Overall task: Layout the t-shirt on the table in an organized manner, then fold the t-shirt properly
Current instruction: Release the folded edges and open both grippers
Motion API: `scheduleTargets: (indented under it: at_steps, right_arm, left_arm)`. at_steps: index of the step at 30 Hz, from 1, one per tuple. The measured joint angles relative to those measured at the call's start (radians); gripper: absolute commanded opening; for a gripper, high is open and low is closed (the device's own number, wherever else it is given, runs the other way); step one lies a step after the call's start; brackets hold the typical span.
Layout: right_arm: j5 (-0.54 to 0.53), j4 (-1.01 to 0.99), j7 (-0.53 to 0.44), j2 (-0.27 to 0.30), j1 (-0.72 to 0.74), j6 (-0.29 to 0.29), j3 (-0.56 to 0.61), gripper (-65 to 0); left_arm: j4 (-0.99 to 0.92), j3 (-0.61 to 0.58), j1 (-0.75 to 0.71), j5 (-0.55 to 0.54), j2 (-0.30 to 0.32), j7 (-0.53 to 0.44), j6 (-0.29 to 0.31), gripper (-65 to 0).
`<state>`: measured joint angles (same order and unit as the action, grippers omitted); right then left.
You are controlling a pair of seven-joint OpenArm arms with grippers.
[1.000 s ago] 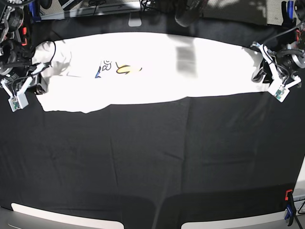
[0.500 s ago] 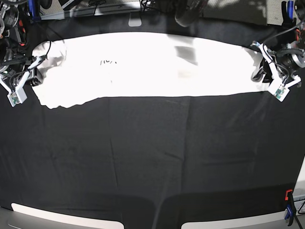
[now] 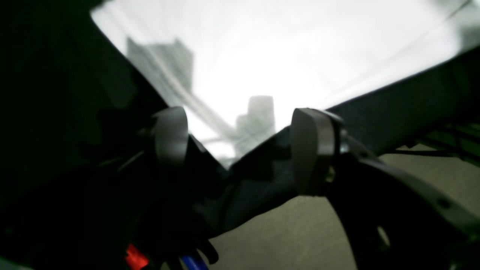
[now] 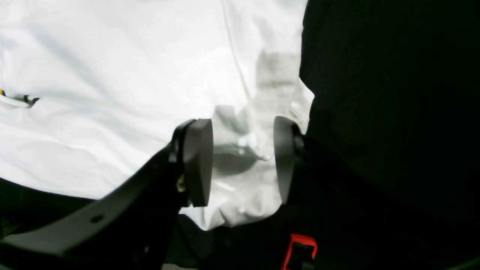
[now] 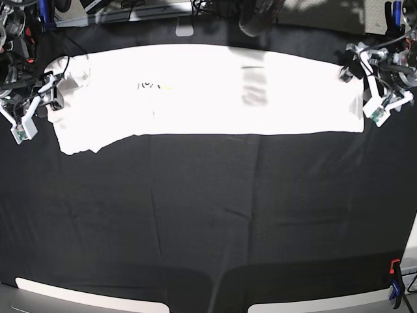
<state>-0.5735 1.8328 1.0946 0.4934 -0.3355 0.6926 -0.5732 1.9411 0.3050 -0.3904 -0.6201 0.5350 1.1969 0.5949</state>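
The t-shirt (image 5: 208,91) is laid as a long white band across the far part of the table (image 5: 208,222), with most of the black cloth in front of it left bare. A small trace of the print (image 5: 150,85) is seen toward the shirt's left part in the base view; the rest shows plain white. A grey shadow patch (image 5: 254,88) falls on the shirt right of its middle.

At the shirt's left end in the base view, the right gripper (image 4: 240,159) is held with its pads spread, a crumpled edge of the shirt lying between them without being pinched. At the shirt's opposite end, the left gripper (image 3: 240,144) is seen with its pads wide apart, the shirt's corner lying beyond them, apart from the pads.

A red and blue clamp (image 5: 395,283) is fixed at the table's near right edge, far from the shirt. Cables and equipment are seen beyond the shirt's far side.
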Motion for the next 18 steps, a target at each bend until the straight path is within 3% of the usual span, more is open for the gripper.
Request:
scheduleTargets:
  at_steps: [3,4,6,9,11,14,18]
  right_arm:
    - [0.000,0.000,0.000,0.000,0.000,0.000,0.000,-39.1]
    - [0.000,0.000,0.000,0.000,0.000,0.000,0.000,-39.1]
    - [-0.007,0.000,0.000,0.000,0.000,0.000,0.000,-39.1]
    - [-0.225,0.015,-0.021,-0.001,-0.017,0.000,-0.037,-39.1]
    - [-0.380,0.045,-0.051,-0.008,-0.027,0.003,-0.096,-39.1]
    - [-0.387,0.090,-0.062,-0.060,-0.021,0.003,-0.200,-39.1]
    - [-0.384,0.166,-0.040,-0.186,-0.031,0.003,-0.323,-39.1]
  left_arm:
    - [0.000,0.000,0.001,-0.001,0.000,-0.090,-0.001,-24.8]
    - [0.000,0.000,0.003,-0.003,0.000,-0.140,-0.029,-24.8]
    - [0.000,0.000,0.009,0.013,0.000,-0.243,-0.144,-24.8]
    - [0.000,0.000,0.011,0.077,0.000,-0.302,-0.280,-24.8]
    - [-0.004,0.000,0.008,0.078,0.001,-0.299,-0.288,-24.8]
    - [-0.041,0.000,0.017,-0.017,0.000,-0.300,-0.288,-24.8]
    - [-0.166,-0.001,0.085,-0.126,-0.005,-0.252,-0.264,-24.8]
